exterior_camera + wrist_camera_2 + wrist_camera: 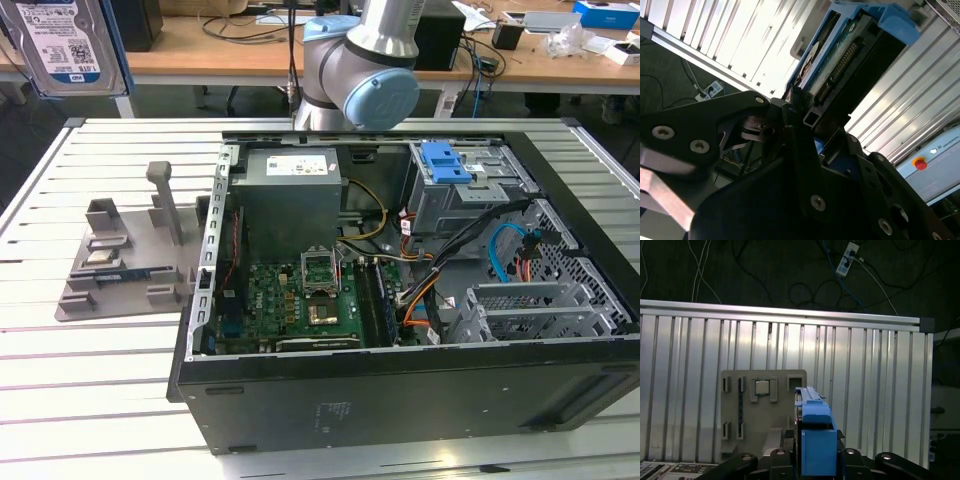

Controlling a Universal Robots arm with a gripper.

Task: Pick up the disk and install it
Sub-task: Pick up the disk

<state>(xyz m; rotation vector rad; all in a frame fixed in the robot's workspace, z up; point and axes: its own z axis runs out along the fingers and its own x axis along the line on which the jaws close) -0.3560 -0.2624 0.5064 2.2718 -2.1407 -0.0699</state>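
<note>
While hanging above the slatted desk [880,390], holding the disk [60,42] upright with the pincer [812,457] clamped on it.

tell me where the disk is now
The disk hangs at the exterior view's top left, above the slatted table; in both wrist views it sits in the jaws of the gripper.

Open black computer case [400,410] on slatted metal table [90,400], grey parts fixture [100,290] just beside
</note>
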